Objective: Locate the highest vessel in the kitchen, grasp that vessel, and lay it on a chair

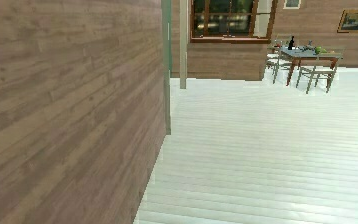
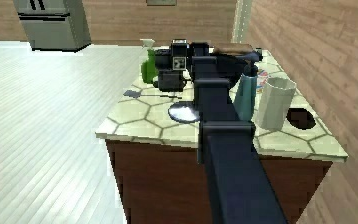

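Hex-tile counter (image 2: 147, 120) w/ clutter (image 2: 245, 95), gripper (image 2: 170, 76) among it, can't tell if holding anything, wood wall (image 1: 67, 100), pale plank flr (image 1: 257, 150).

My square arm bar (image 2: 227, 140) is dark navy; the stone countertop (image 2: 147, 118) is cream, patterned in hexagons (brown wood cabinet (image 2: 157, 185) beneath); the rounded vessel (image 2: 148, 68) green, the tall vessel (image 2: 246, 95) teal.

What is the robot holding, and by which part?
I cannot tell: the gripper shows among things standing on the counter, by a green bottle.

Wall (image 1: 67, 110) is matt wood plank — countertop (image 2: 137, 122) (hexagon-tiled) looks stone.
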